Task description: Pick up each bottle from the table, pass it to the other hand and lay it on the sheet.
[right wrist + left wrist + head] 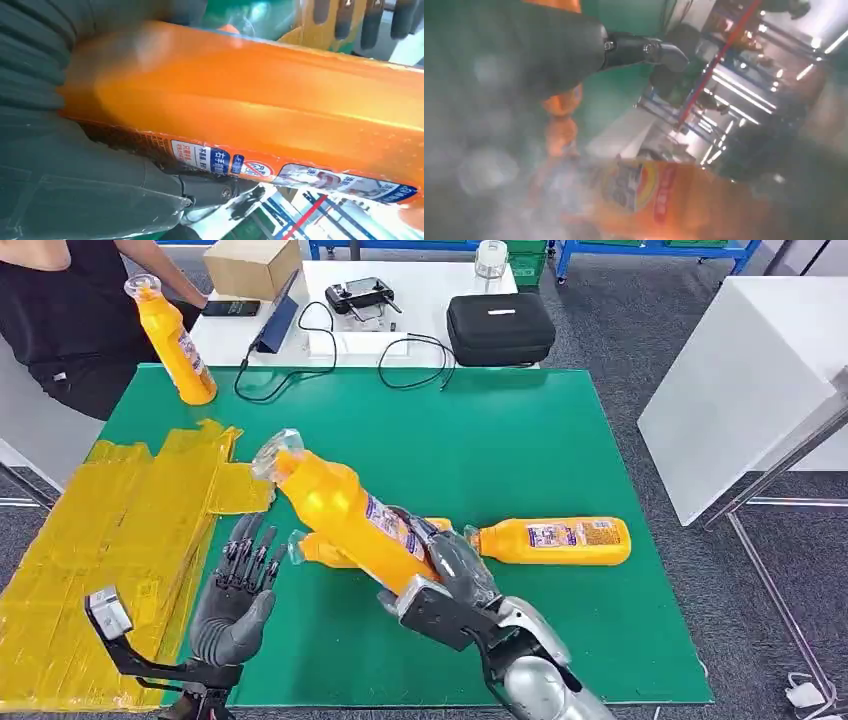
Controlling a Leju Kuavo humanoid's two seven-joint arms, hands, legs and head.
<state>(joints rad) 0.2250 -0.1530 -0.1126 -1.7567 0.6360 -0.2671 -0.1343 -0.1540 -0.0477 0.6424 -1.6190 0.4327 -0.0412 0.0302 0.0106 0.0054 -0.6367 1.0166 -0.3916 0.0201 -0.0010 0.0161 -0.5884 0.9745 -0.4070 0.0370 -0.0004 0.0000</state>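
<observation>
Over the green table (520, 440), right robot hand (455, 570) grips a bottle (340, 510); left robot hand (235, 595) seemingly open.

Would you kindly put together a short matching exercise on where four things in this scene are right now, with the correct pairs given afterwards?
Things:
1. raised bottle
2. upright bottle
3. labelled bottle
4. left robot hand

States:
A. lying on its side on the green mat, to the right of the right robot hand
B. open, fingers spread, holding nothing
C. standing at the far left corner of the green mat
D. gripped by the right robot hand, tilted above the mat

Pairs: 1-D, 2-C, 3-A, 4-B
</observation>
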